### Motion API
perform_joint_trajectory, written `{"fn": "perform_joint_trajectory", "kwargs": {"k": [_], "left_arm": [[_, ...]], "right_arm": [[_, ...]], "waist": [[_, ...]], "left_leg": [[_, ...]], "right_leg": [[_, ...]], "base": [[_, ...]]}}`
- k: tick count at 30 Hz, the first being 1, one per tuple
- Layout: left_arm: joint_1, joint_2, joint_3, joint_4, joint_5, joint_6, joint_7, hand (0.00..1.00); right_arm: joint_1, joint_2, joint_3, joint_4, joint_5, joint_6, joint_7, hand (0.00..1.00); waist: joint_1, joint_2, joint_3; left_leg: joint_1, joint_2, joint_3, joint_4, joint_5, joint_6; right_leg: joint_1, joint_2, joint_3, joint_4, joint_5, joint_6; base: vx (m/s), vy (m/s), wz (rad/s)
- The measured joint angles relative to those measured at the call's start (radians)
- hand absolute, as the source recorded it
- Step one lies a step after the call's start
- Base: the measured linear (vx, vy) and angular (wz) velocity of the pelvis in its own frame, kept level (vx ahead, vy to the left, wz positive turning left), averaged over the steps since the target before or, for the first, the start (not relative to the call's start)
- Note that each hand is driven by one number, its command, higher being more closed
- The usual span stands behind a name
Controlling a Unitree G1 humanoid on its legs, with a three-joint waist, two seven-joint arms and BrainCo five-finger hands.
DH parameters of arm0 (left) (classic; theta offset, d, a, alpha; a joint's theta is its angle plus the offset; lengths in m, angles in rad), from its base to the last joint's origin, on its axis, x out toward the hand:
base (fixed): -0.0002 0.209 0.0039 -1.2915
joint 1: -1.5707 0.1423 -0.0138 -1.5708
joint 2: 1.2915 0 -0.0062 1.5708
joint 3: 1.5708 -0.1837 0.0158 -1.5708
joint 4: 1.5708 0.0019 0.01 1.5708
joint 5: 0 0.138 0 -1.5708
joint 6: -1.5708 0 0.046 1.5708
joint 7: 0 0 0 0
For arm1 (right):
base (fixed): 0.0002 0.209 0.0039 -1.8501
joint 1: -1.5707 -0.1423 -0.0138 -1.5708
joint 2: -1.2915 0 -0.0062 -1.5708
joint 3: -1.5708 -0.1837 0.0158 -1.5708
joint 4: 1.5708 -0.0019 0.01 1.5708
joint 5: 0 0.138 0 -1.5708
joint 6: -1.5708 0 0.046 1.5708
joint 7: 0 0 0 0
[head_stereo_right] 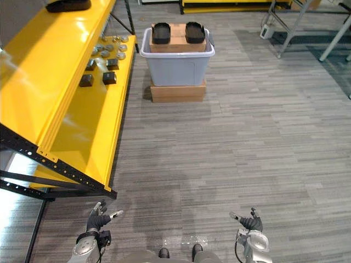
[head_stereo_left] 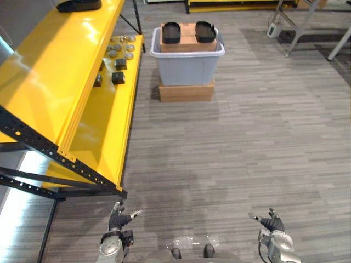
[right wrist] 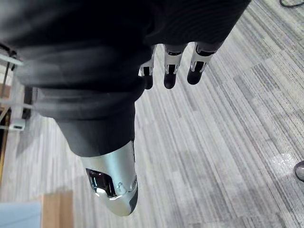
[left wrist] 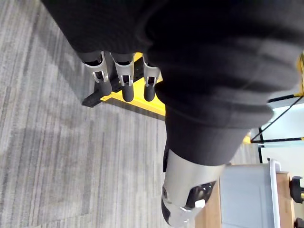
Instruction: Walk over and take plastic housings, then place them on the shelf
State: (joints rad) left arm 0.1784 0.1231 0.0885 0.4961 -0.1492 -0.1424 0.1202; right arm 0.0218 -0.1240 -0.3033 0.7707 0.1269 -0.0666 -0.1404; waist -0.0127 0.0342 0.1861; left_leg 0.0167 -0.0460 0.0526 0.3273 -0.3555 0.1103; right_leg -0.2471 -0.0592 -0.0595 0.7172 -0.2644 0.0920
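Two black plastic housings (head_stereo_left: pixel 171 32) (head_stereo_left: pixel 205 31) lie side by side on a cardboard box inside a grey bin (head_stereo_left: pixel 187 61) far ahead. A third black housing (head_stereo_left: pixel 79 5) rests on the top level of the yellow shelf (head_stereo_left: pixel 49 82) at the left. My left hand (head_stereo_left: pixel 118 221) hangs low near the shelf's front foot, fingers straight and empty. My right hand (head_stereo_left: pixel 271 223) hangs low on the other side, also open and empty. Both hands are far from the bin.
The grey bin stands on a flat cardboard box (head_stereo_left: pixel 186 91). Small dark blocks (head_stereo_left: pixel 118 77) and several silver round parts (head_stereo_left: pixel 122 46) lie on the shelf's lower level. Metal table legs (head_stereo_left: pixel 307 27) stand at the far right. Grey plank floor (head_stereo_left: pixel 236 153) stretches between me and the bin.
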Motion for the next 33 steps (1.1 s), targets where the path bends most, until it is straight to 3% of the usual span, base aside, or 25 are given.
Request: {"fn": "perform_joint_trajectory", "kwargs": {"k": [2,4,5,7,8,9,10,11,12,13,14,15,16,17,18,19,21,23,25,26,27,28,29,31,33], "left_arm": [[0.005,-0.001,-0.008,-0.015,-0.01,0.0,0.016,0.0],[0.0,-0.001,-0.011,-0.018,-0.016,0.0,0.016,0.0],[-0.009,-0.002,-0.014,-0.019,-0.017,0.0,0.019,0.0],[-0.018,-0.003,-0.018,-0.02,-0.017,0.0,0.025,0.0],[-0.017,0.0,-0.018,-0.019,-0.015,0.0,0.034,0.0],[-0.015,-0.004,-0.021,-0.019,-0.015,0.0,0.035,0.0],[-0.024,-0.014,-0.024,-0.015,-0.015,0.0,0.034,0.0],[-0.039,-0.015,-0.025,-0.02,-0.015,-0.002,0.035,0.0],[-0.057,-0.018,-0.025,-0.02,-0.015,-0.003,0.035,0.0],[-0.06,-0.023,-0.024,-0.018,-0.015,-0.003,0.035,0.0],[-0.052,-0.034,-0.023,-0.016,-0.015,-0.003,0.035,0.0],[-0.039,-0.038,-0.021,-0.015,-0.015,-0.012,0.033,0.0],[-0.04,-0.037,-0.019,-0.015,-0.016,-0.018,0.033,0.0],[-0.041,-0.034,-0.016,-0.015,-0.016,-0.021,0.033,0.0],[-0.041,-0.033,-0.017,-0.015,-0.017,-0.019,0.033,0.0],[-0.037,-0.036,-0.02,-0.016,-0.017,-0.019,0.033,0.0],[-0.028,-0.039,-0.02,-0.019,-0.018,-0.019,0.033,0.0],[-0.01,-0.042,-0.02,-0.023,-0.018,-0.018,0.032,0.0],[0.002,-0.055,-0.02,-0.03,-0.018,-0.018,0.033,0.0],[-0.002,-0.073,-0.02,-0.029,-0.017,-0.017,0.034,0.0],[-0.002,-0.071,-0.019,-0.029,-0.017,-0.015,0.034,0.0],[0.0,-0.069,-0.019,-0.03,-0.017,-0.015,0.034,0.0],[-0.008,-0.074,-0.018,-0.031,-0.017,-0.013,0.035,0.0],[-0.01,-0.079,-0.031,-0.037,-0.017,-0.014,0.034,0.0],[-0.003,-0.068,-0.068,-0.036,-0.017,-0.009,0.034,0.0]], "right_arm": [[0.007,0.003,0.007,-0.019,0.0,-0.002,-0.003,0.0],[0.006,0.003,0.007,-0.033,0.0,-0.003,-0.01,0.0],[0.004,0.003,0.008,-0.05,0.0,-0.003,-0.012,0.0],[-0.001,-0.01,0.021,-0.049,0.001,-0.005,-0.013,0.0],[0.004,-0.011,0.035,-0.049,0.001,-0.005,-0.013,0.0],[0.008,-0.015,0.04,-0.049,0.001,-0.005,-0.014,0.0],[0.0,-0.025,0.04,-0.048,0.001,-0.004,-0.013,0.0],[-0.023,-0.024,0.041,-0.049,0.001,-0.004,-0.013,0.0],[-0.044,-0.024,0.046,-0.05,0.001,-0.006,-0.011,0.0],[-0.047,-0.024,0.048,-0.051,0.001,-0.007,-0.011,0.0],[-0.043,-0.025,0.059,-0.05,0.002,-0.007,-0.011,0.0],[-0.036,-0.024,0.09,-0.051,0.006,-0.017,-0.011,0.0],[-0.034,-0.02,0.096,-0.051,0.01,-0.024,-0.012,0.0],[-0.037,-0.01,0.116,-0.051,0.021,-0.033,-0.012,0.0],[-0.038,-0.003,0.118,-0.049,0.021,-0.037,-0.012,0.0],[-0.039,0.005,0.117,-0.045,0.027,-0.037,-0.013,0.0],[-0.047,0.003,0.114,-0.039,0.03,-0.037,-0.013,0.0],[-0.062,-0.002,0.112,-0.007,0.031,-0.035,-0.013,0.0],[-0.062,-0.008,0.092,0.011,0.031,-0.034,-0.014,0.0],[-0.065,-0.018,0.066,0.036,0.031,-0.033,-0.028,0.0],[-0.062,-0.016,0.067,0.049,0.03,-0.029,-0.034,0.0],[-0.059,-0.01,0.07,0.05,0.03,-0.023,-0.032,0.0],[-0.055,0.001,0.069,0.047,0.029,-0.022,-0.031,0.0],[-0.059,0.002,0.065,0.047,0.027,-0.019,-0.03,0.0],[-0.04,0.023,0.064,0.034,0.027,-0.018,-0.028,0.0]], "waist": [[0.003,-0.001,0.003],[0.0,0.002,0.005],[-0.001,0.01,0.012],[-0.012,0.02,0.028],[-0.023,0.007,0.027],[-0.039,0.005,0.02],[-0.043,0.031,0.015],[-0.037,0.049,0.011],[-0.033,0.049,0.011],[-0.033,0.048,0.012],[-0.032,0.049,0.013],[-0.026,0.049,0.016],[-0.026,0.049,0.016],[-0.02,0.039,0.023],[-0.01,0.032,0.027],[0.019,0.016,0.037],[0.031,0.013,0.04],[0.036,-0.009,0.057],[0.043,-0.012,0.058],[0.067,0.027,0.046],[0.083,0.02,0.042],[0.084,0.006,0.034],[0.081,-0.024,0.019],[0.085,-0.028,0.017],[0.074,-0.041,0.016]], "left_leg": [[0.054,-0.006,-0.008,-0.013,-0.039,0.001],[0.072,0.007,-0.024,-0.022,-0.055,-0.007],[0.095,0.03,-0.031,-0.048,-0.061,-0.018],[0.15,0.069,-0.05,-0.078,-0.068,-0.05],[0.178,0.067,-0.079,-0.083,-0.069,-0.08],[0.212,0.079,-0.114,-0.073,-0.08,-0.1],[0.214,0.104,-0.128,-0.06,-0.08,-0.102],[0.182,0.128,-0.14,-0.004,-0.038,-0.171],[0.143,0.125,-0.142,0.086,0.055,-0.188],[0.127,0.122,-0.145,0.147,0.116,-0.174],[0.096,0.12,-0.146,0.29,0.279,-0.154],[0.035,0.143,-0.142,0.491,0.369,-0.173],[-0.012,0.16,-0.123,0.606,0.339,-0.154],[-0.112,0.198,-0.079,0.792,0.273,-0.111],[-0.158,0.209,-0.062,0.85,0.245,-0.093],[-0.278,0.198,-0.027,0.887,0.172,-0.07],[-0.352,0.169,-0.021,0.815,0.124,-0.081],[-0.428,0.075,-0.024,0.47,0.104,-0.092],[-0.437,0.04,-0.027,0.163,0.168,-0.152],[-0.431,0.047,-0.04,-0.068,0.281,-0.165],[-0.418,0.038,-0.036,-0.061,0.382,-0.149],[-0.415,0.023,-0.027,-0.053,0.409,-0.114],[-0.427,-0.008,-0.001,-0.008,0.361,-0.079],[-0.407,-0.016,0.025,0.035,0.299,-0.057],[-0.295,-0.047,0.034,0.057,0.219,-0.025]], "right_leg": [[-0.074,-0.034,-0.085,0.025,-0.056,-0.022],[-0.14,-0.024,-0.119,-0.046,-0.053,-0.023],[-0.2,-0.001,-0.137,-0.139,-0.016,-0.023],[-0.233,0.044,-0.165,-0.356,0.129,-0.044],[-0.248,0.047,-0.163,-0.46,0.235,-0.069],[-0.242,0.045,-0.159,-0.466,0.409,-0.135],[-0.25,0.059,-0.174,-0.435,0.404,-0.157],[-0.265,0.073,-0.19,-0.391,0.361,-0.183],[-0.249,0.079,-0.202,-0.367,0.318,-0.196],[-0.22,0.081,-0.212,-0.37,0.295,-0.198],[-0.127,0.096,-0.213,-0.406,0.259,-0.202],[-0.008,0.127,-0.198,-0.49,0.242,-0.208],[0.042,0.141,-0.192,-0.526,0.237,-0.211],[0.13,0.165,-0.179,-0.585,0.226,-0.219],[0.172,0.172,-0.169,-0.607,0.219,-0.219],[0.266,0.173,-0.132,-0.657,0.202,-0.222],[0.311,0.165,-0.113,-0.676,0.18,-0.212],[0.388,0.115,-0.092,-0.68,0.117,-0.182],[0.426,0.095,-0.076,-0.691,0.082,-0.161],[0.466,0.106,-0.047,-0.71,0.047,-0.138],[0.49,0.092,-0.037,-0.707,0.021,-0.124],[0.495,0.075,-0.026,-0.697,0.005,-0.116],[0.466,0.028,-0.013,-0.609,-0.026,-0.089],[0.414,0.001,0.008,-0.443,-0.032,-0.075],[0.272,-0.053,0.028,0.019,0.031,0.07]], "base": [[0.28,0.071,0.03],[0.31,0.029,0.17],[0.44,-0.032,0.32],[0.53,-0.054,0.42],[0.59,-0.122,0.65],[0.62,-0.16,0.56],[0.76,-0.209,0.34],[0.64,-0.181,0.04],[0.63,-0.185,0.06],[0.68,-0.239,0.08],[0.83,-0.254,0.04],[0.83,-0.242,0.0],[0.62,-0.166,-0.07],[0.45,-0.13,-0.11],[0.6,-0.143,-0.34],[0.47,-0.075,-0.39],[0.41,-0.007,-0.32],[0.5,0.085,-0.13],[0.52,0.14,-0.26],[0.51,0.175,-0.54],[0.54,0.189,-0.5],[0.61,0.189,-0.25],[0.62,0.18,-0.13],[0.61,0.194,-0.28],[0.63,0.199,-0.21]]}}
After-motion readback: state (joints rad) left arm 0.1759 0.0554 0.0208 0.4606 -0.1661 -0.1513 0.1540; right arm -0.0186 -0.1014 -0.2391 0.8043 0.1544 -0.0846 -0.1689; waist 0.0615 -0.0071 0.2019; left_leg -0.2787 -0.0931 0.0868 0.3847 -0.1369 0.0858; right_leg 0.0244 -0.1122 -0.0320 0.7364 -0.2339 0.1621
